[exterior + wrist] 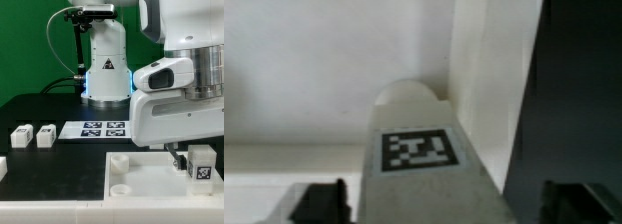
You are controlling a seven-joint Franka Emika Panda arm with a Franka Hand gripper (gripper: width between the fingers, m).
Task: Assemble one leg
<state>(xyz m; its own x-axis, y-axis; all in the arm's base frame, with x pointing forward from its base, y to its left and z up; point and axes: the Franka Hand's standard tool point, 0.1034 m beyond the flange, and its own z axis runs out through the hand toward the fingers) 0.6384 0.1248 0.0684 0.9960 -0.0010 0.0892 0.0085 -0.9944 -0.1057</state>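
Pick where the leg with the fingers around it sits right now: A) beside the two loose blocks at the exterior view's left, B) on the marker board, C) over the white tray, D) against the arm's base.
C: the gripper is closing around the leg over the tray, at the exterior view's right.

The arm's white base column stands upright behind the marker board (104,129), far side of the table. The forearm and wrist reach forward — a bulky white housing hanging well in front of the marker board and off to the exterior view's right of it. Below it the gripper (188,160) points straight down. In the wrist view its dark fingers (317,203) sit either side of the leg (420,150) — closing on it.
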